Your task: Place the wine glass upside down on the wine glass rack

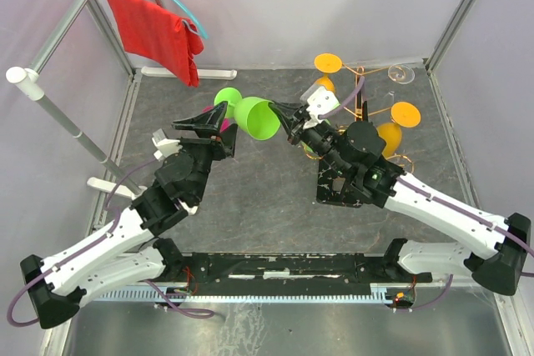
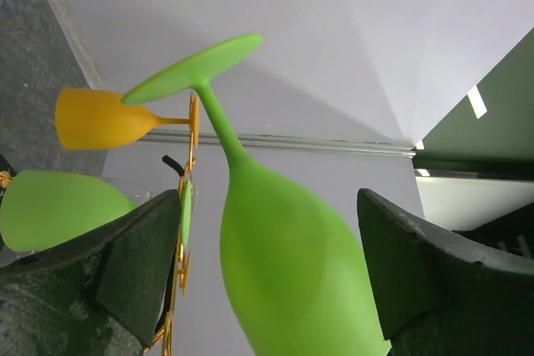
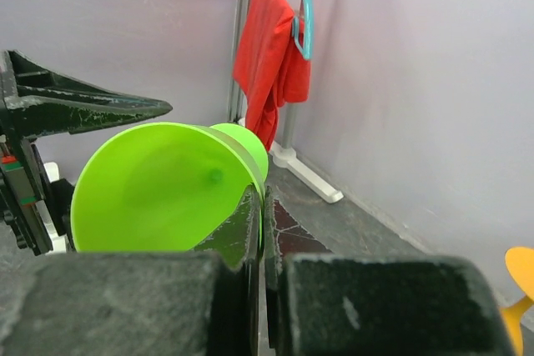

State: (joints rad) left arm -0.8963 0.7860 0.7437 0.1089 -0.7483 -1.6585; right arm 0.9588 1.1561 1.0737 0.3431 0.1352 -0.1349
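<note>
Right fingers (image 3: 238,243) pinch the wine glass (image 1: 254,117) rim; left fingers (image 2: 138,264) gape either side of its bowl.

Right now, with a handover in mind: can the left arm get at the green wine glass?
Probably yes: the left gripper is open, its jaws either side of the bowl of the wine glass with nothing between, while the right gripper pinches the rim.

From where I stand: one green wine glass (image 1: 254,117), a second green glass (image 2: 50,210), two orange glasses (image 1: 328,62) (image 1: 405,112), one clear glass (image 1: 401,73), one gold rack (image 1: 361,99), one red cloth (image 1: 154,31), one blue hanger (image 3: 308,14).
</note>
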